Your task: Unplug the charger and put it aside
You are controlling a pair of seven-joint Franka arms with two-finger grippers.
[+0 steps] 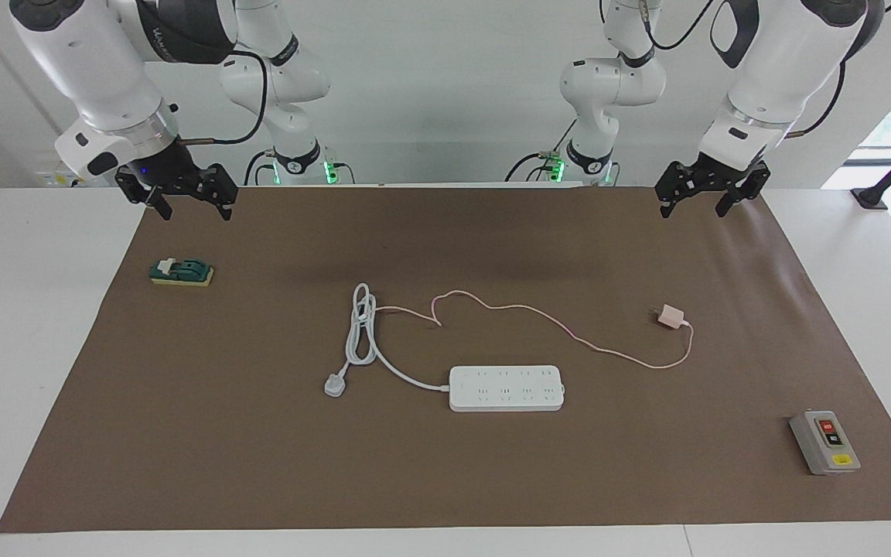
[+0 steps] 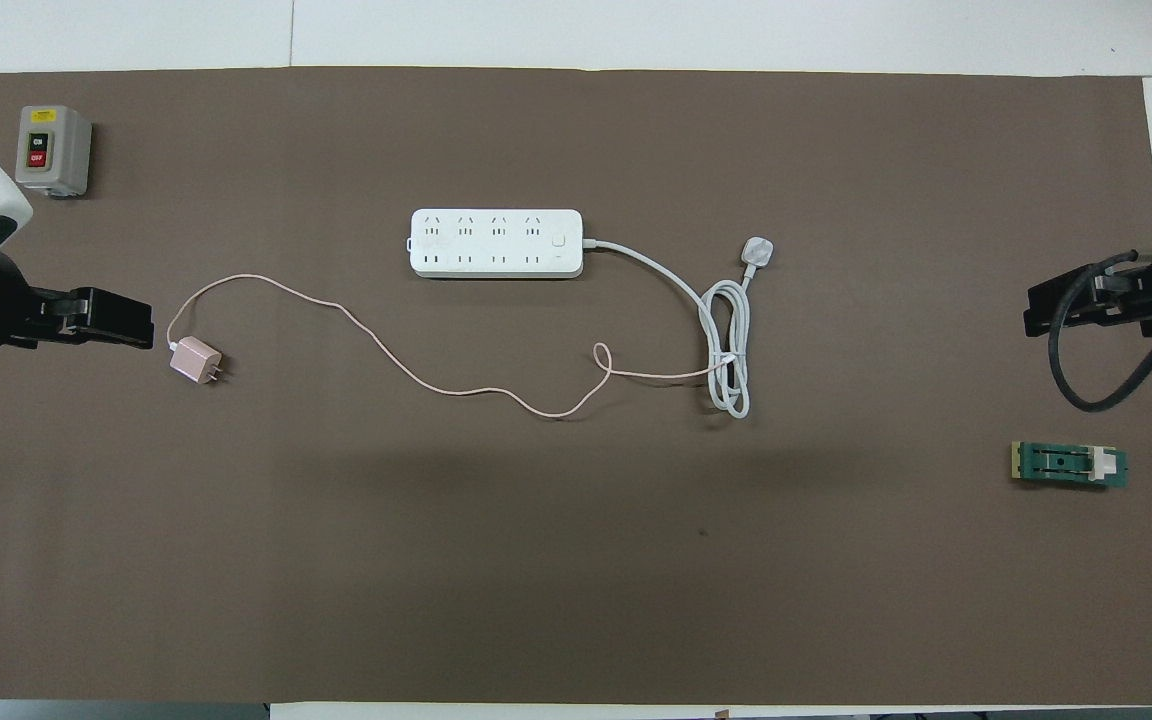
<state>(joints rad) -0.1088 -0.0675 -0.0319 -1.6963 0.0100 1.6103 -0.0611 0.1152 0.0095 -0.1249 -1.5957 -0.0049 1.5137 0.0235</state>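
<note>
Overhead view first, biggest item down: the brown mat (image 2: 576, 560) covers nearly the whole table, and on it the white power strip (image 2: 496, 243) sits a little toward twelve o'clock of centre, every socket looking empty. Its thick white cord (image 2: 726, 340) loops away toward three o'clock, ending in the grey-white three-pin plug (image 2: 757, 250). Out at the mat's edges, the left gripper (image 1: 699, 197) hangs in the air over the nine o'clock edge, jaws released and holding nothing, and the right gripper (image 1: 189, 199) waits over the three o'clock edge, jaws spread and empty too. Smaller still: a grey on/off switch box (image 2: 53, 150) up at ten o'clock, a green knife switch (image 2: 1069, 465) down at four o'clock. And the charger (image 2: 194, 360), the little pink cube, lies flat on the mat at nine o'clock, well apart from the strip, prongs bare, just beside the left gripper's spot in this view. Its thin pink cable (image 2: 456, 385) snakes toward three o'clock and its end lies against the white cord's coil. By the look of it the job is done. The risk now: any sweep low across the mat could snag that cable and drag the charger or tug the coil with it.
</note>
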